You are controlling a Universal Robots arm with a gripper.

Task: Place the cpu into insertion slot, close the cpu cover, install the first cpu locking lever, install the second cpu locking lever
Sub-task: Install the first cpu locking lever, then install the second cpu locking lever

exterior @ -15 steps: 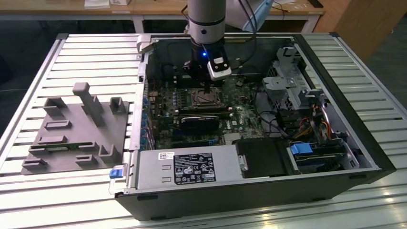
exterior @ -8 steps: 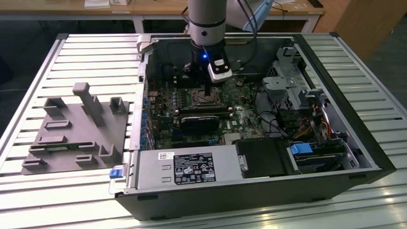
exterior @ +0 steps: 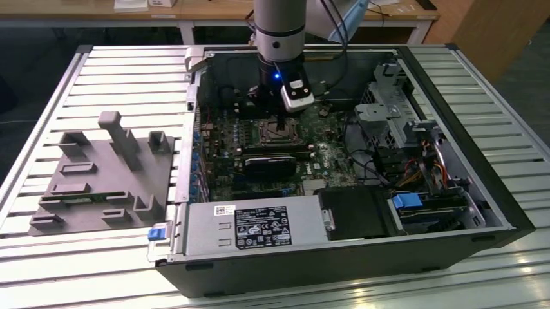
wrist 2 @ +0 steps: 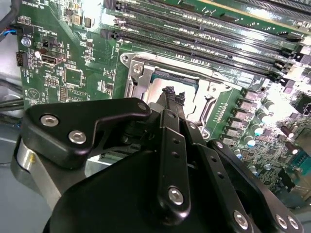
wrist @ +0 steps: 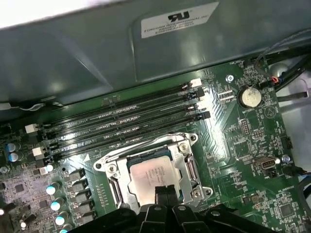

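Pincer (wrist: pixel 163 193) over cpu (wrist: pixel 154 174); cpu cover (wrist: pixel 187 160) closed.

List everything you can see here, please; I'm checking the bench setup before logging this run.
computer case: one, black, open on the slatted table.
motherboard: one, green, inside the case.
cpu: one, silver-grey, seated in the insertion slot.
cpu cover: one, silvery, lying around the cpu.
memory slots: more than four, black, on both sides of the socket.
power supply: one, grey, at the case's near edge.
fixture tray: one, grey, at the exterior view's left.
gripper: one, black, fingers together, right above the cpu.
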